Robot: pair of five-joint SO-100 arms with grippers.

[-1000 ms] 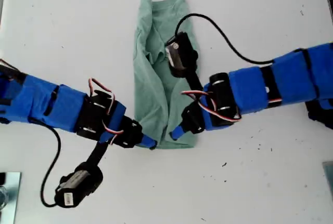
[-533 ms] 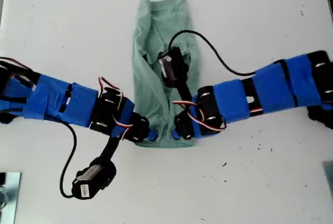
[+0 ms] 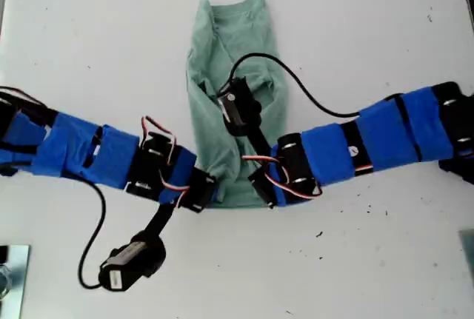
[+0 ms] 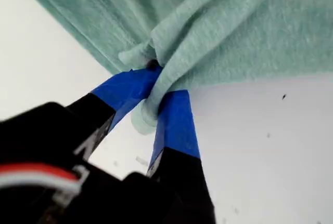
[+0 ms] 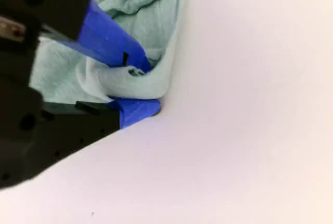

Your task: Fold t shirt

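Fabric is pinched at both lower corners. My first gripper is closed on a bunched twist of the hem, its blue-taped jaws clamped tight on the cloth. My second gripper is likewise clamped on a rolled edge of the same garment, right at the border between cloth and bare surface.

In the exterior view the t shirt is seen near the middle of the white table, laid out as a long narrow strip with the collar end toward the top of that view and the hem toward the bottom. The two arms reach in from the exterior view's left and right and meet at the hem, one at each corner. A wrist camera and its black cable hang over the middle of the strip.

The lengthwise folding is judged to be done, since the sleeves appear tucked in and the garment is much narrower than a spread shirt would be, though the surface is rumpled and not flat. The crosswise fold is judged to be what is left: the hem has to be raised, carried toward the collar and laid down, and then released. At this moment the hem is gripped but is not yet seen to be lifted clear of the table.
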